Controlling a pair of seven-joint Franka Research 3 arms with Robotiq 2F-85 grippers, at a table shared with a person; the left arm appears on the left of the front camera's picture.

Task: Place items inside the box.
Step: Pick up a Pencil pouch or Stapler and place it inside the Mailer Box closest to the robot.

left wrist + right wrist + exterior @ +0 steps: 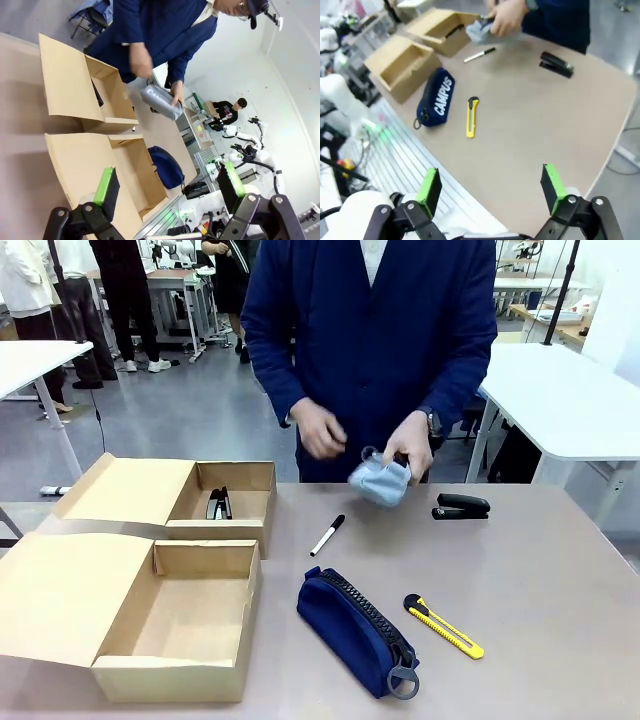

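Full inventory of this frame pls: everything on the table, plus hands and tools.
near cardboard box: 1, brown, open, table's left front
far cardboard box: 1, brown, open, behind the near one
black items: count unclear, black, inside the far box
navy zip pencil case: 1, navy, front centre
grey zip pencil case: 1, grey-blue, held above the far edge
utility knife: 1, yellow-black, right of the navy case
stapler: 1, black, far right
marker: 1, white with black cap, centre
table: 1, grey-brown
person's right hand, left hand: 2, at the grey case
left tool: 1, black with green pads, open
right tool: 1, same, open
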